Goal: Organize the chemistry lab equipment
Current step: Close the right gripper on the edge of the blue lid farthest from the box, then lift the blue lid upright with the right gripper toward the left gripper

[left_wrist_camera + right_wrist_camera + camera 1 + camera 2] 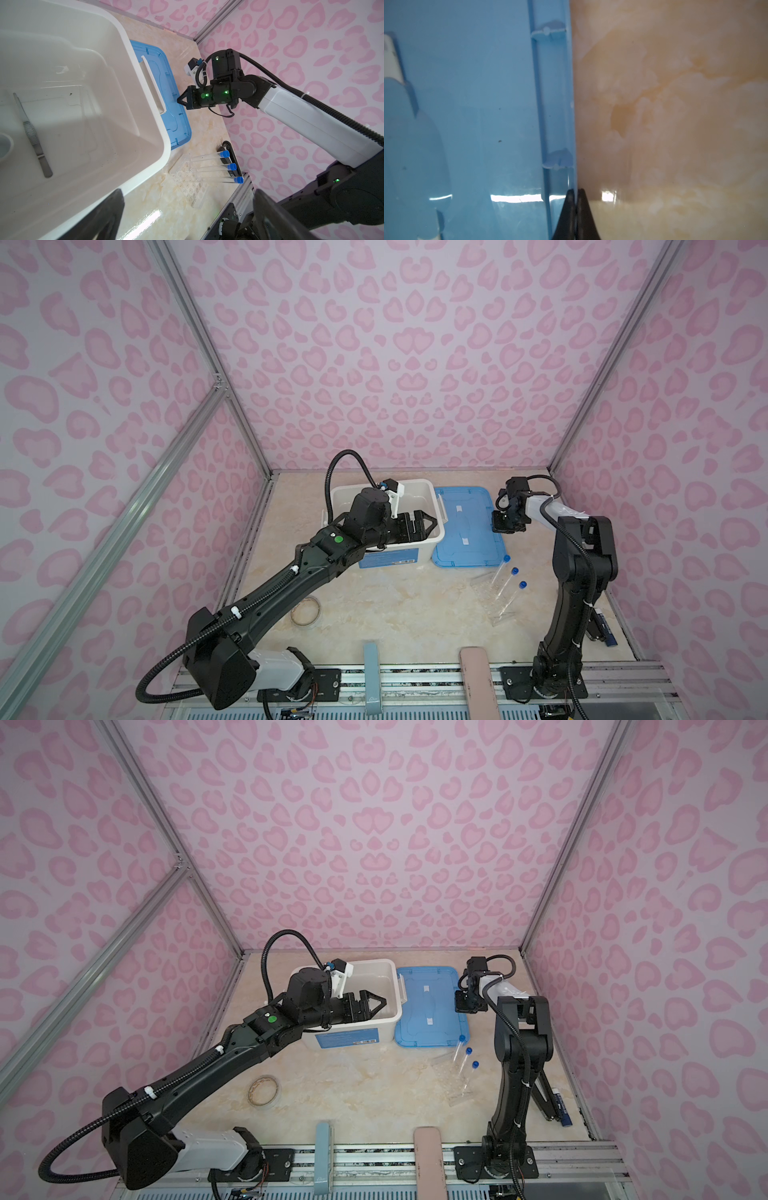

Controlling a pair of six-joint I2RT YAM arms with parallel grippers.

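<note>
Monitoring the cell from the remote station, I record the following state.

1. Left fingers [104, 216]: released and spread wide. They hang over the open white tub [424, 549], close to its right-hand wall, and hold nothing.
2. Right fingers [569, 214]: clenched on the rim of the blue lid [457, 543]. The rim edge runs straight in between the two tips. The lid lies flat on the surface [395, 605], just beside the tub on its right, and the grip is on the lid edge that faces away from the tub.
3. Metal tweezers [33, 135]: lying flat on the tub floor.
4. White round dish [6, 143]: also inside the tub, near the tweezers, largely cut off by the edge of the left wrist view.
5. Blue-capped tubes [505, 580]: three, lying side by side on the surface to the right of the tub, past the lid corner nearest the arm bases. Their clear ends reach a clear well plate [188, 182]; I cannot tell whether they rest on it.
6. A clear round ring [305, 623] lies on the surface in front of the tub, toward the left arm base. I cannot identify it further.
</note>
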